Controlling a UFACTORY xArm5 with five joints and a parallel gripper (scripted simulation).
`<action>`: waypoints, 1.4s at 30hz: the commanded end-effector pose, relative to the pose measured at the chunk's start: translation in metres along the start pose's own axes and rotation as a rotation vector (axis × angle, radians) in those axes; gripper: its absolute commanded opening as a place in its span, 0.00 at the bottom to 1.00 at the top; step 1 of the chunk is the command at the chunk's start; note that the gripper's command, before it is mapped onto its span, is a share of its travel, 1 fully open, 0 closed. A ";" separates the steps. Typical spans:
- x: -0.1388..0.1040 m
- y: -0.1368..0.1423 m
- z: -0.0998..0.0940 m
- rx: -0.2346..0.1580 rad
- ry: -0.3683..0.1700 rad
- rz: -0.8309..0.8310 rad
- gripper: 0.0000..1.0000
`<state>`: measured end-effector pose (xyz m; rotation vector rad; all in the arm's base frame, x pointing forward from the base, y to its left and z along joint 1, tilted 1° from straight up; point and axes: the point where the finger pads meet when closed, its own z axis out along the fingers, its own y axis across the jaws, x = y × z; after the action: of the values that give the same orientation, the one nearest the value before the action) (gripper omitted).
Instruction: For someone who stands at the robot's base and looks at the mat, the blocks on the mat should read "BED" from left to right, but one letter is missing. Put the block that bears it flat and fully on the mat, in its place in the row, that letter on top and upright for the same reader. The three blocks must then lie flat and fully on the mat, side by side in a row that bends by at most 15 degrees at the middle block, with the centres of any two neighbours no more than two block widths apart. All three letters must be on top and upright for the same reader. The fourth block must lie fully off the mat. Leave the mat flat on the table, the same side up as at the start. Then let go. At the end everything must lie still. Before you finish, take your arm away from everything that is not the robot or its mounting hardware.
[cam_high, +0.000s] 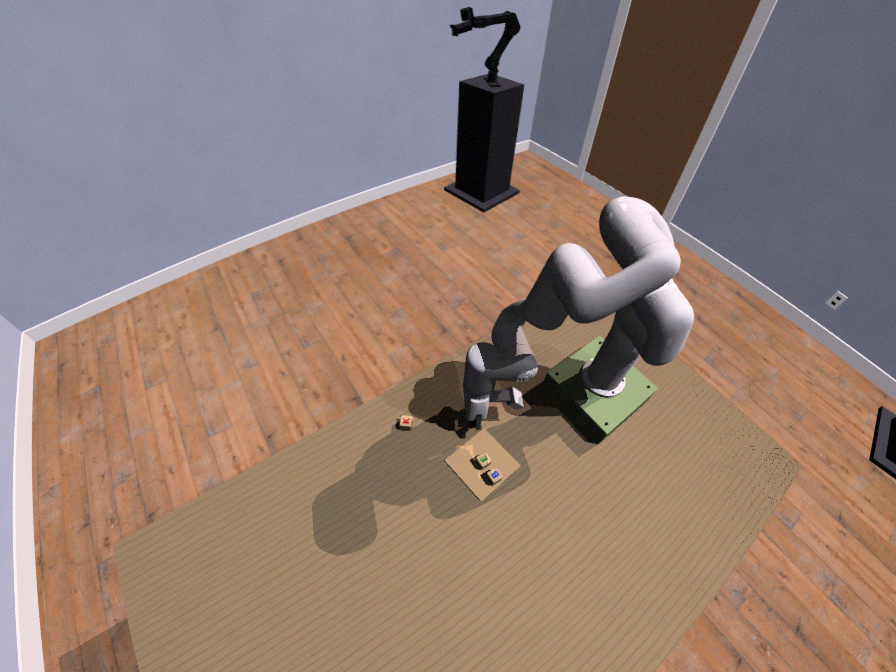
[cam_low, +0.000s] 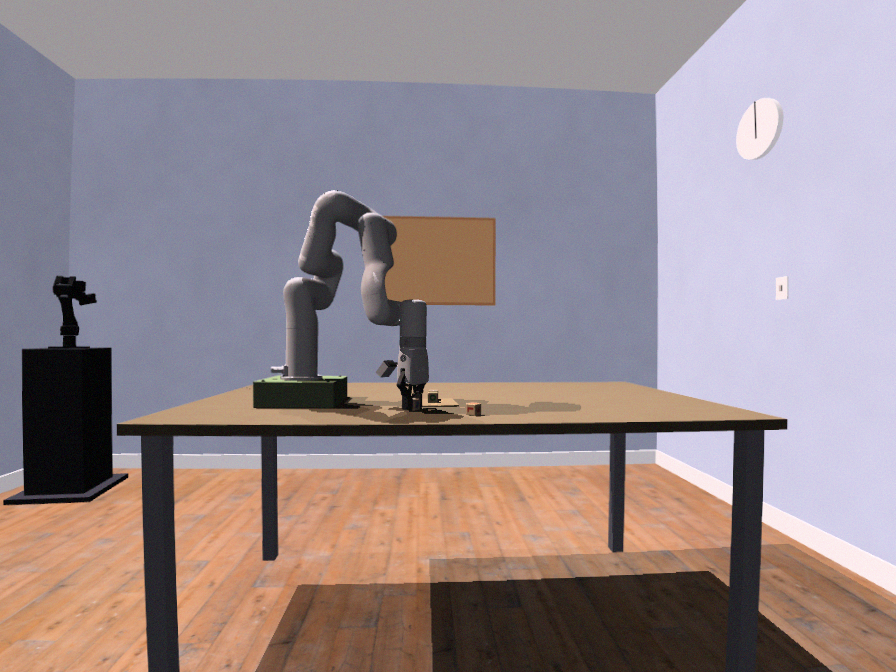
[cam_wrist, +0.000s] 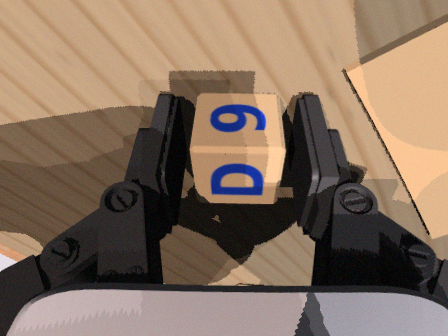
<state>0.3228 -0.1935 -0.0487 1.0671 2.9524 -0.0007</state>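
A wooden block (cam_wrist: 236, 151) lies on the table between my gripper's fingers, which stand on either side of it. The wrist view shows a blue D on its near face and a blue 9 on its far face. I cannot tell which face is on top. My gripper (cam_wrist: 237, 123) (cam_high: 466, 428) (cam_low: 411, 405) is partly open, low at the table, just off the mat's near corner. The tan mat (cam_high: 466, 473) (cam_wrist: 414, 124) bears a green-lettered block (cam_high: 482, 459) (cam_low: 433, 396) and a blue-lettered block (cam_high: 495, 475) side by side.
A block with a red letter (cam_high: 405, 422) (cam_low: 474, 408) lies on the table off the mat, left of the gripper in the top view. The arm's green base (cam_high: 615, 408) (cam_low: 298, 392) stands to the right of the mat in the top view.
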 end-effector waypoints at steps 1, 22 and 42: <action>-0.001 0.000 -0.001 0.000 -0.003 0.000 0.47; -0.001 0.000 -0.001 0.000 -0.003 0.000 0.27; -0.001 0.000 -0.010 0.000 -0.003 0.000 0.27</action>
<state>0.3223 -0.1932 -0.0462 1.0677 2.9540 -0.0002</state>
